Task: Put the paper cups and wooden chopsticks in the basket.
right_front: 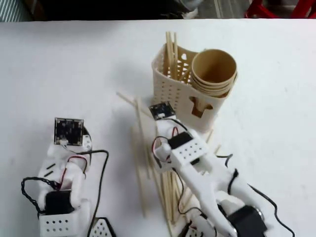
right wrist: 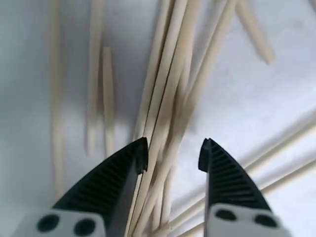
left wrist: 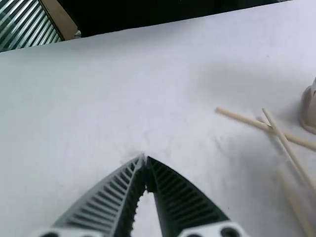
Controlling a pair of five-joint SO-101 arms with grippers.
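While the left end effector (left wrist: 145, 159) is pressed together, the right end effector (right wrist: 174, 148) hangs spread over chopsticks (right wrist: 168, 74).

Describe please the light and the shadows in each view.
High view: even light on the table, no glare; faint shadows beside the loose chopsticks. Left wrist view: a soft grey shadow lies on the table around the chopsticks, beyond the left arm's shut fingers. Right wrist view: soft grey shadows run beside the chopsticks under the right arm's open fingers.
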